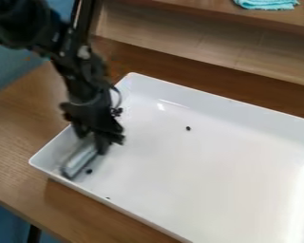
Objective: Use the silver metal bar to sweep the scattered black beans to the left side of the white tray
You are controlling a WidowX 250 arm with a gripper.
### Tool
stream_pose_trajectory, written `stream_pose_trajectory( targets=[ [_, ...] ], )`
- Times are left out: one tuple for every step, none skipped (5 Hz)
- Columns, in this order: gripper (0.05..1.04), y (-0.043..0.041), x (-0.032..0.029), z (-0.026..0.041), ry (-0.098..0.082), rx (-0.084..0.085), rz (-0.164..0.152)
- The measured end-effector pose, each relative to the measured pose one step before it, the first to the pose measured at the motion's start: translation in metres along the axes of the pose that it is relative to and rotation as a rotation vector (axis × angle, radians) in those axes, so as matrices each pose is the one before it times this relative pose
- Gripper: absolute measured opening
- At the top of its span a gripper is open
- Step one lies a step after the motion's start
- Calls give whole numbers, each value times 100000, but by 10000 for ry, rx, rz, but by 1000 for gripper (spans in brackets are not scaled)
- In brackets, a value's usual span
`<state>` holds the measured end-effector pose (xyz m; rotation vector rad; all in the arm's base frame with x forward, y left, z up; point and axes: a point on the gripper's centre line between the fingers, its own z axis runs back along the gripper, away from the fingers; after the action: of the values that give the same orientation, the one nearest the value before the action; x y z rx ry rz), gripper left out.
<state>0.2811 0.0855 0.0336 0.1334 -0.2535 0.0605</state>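
The black gripper (pixel 97 140) is low over the left end of the white tray (pixel 199 175), close to the tray's left corner. A silvery, longish piece (pixel 80 160) slants down from it toward that corner, with its upper end right at the gripper. It looks held, but I cannot tell for sure, nor how far open the gripper is (the dark shapes run together there).

As for progress, this looks like work under way rather than finished. The silvery piece is down inside the tray, by the edge at the left corner, and there are loose bits around it. One dark bit (pixel 89 171) lies just beside its lower part; another small speck (pixel 108 198) is near the tray's front left edge. A third dark spot (pixel 188 128) sits well apart from these, out toward the back edge. So the bits are scattered, not gathered in one place; whether any have already been dealt with cannot be told.

The tray rests on the wooden tabletop (pixel 12 142), and a turquoise cloth (pixel 267 4) lies on the wooden shelf (pixel 180 8) behind.
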Motion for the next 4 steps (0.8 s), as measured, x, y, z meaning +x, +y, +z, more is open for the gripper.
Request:
stream_pose_trajectory(
  targets=[
    [405,377,715,512,-6,-32,224],
    [405,-1553,2148,2389,-93,-873,509],
    [405,-4674,2382,2326,8,-790,101],
    [405,-3745,1273,406,-118,-253,-19]
  ],
)
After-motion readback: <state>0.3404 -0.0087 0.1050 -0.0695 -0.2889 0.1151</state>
